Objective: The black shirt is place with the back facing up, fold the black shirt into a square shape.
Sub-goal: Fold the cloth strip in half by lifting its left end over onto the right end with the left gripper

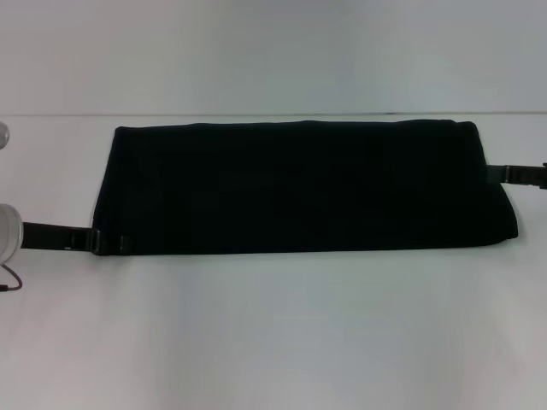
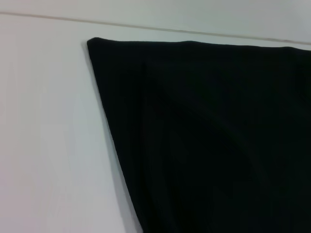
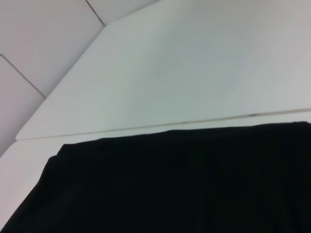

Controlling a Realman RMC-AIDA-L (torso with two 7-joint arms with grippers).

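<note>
So the black shirt (image 1: 308,188) is lying flat on the white table (image 1: 273,333) as a long folded band, running side to side across the head view with its far edge right up near the back edge of the table. No lettering showing, just plain black cloth all over. The left gripper (image 1: 109,242) is down at the shirt's near-left corner — its tips sit right on the edge of the cloth, but it's black on black so I can't tell how open or closed they are at that corner. The right gripper (image 1: 500,174) comes in from the opposite end, its tip overlapping the shirt's right edge in the head view about halfway up; I honestly cannot tell if it's gripping, just resting there or held above it. From the left wrist view you get the shirt (image 2: 209,141) with one crisp corner pointing at the table seam, and the right wrist view shows the shirt (image 3: 170,184) filling the lower part — fabric looks smooth.
</note>
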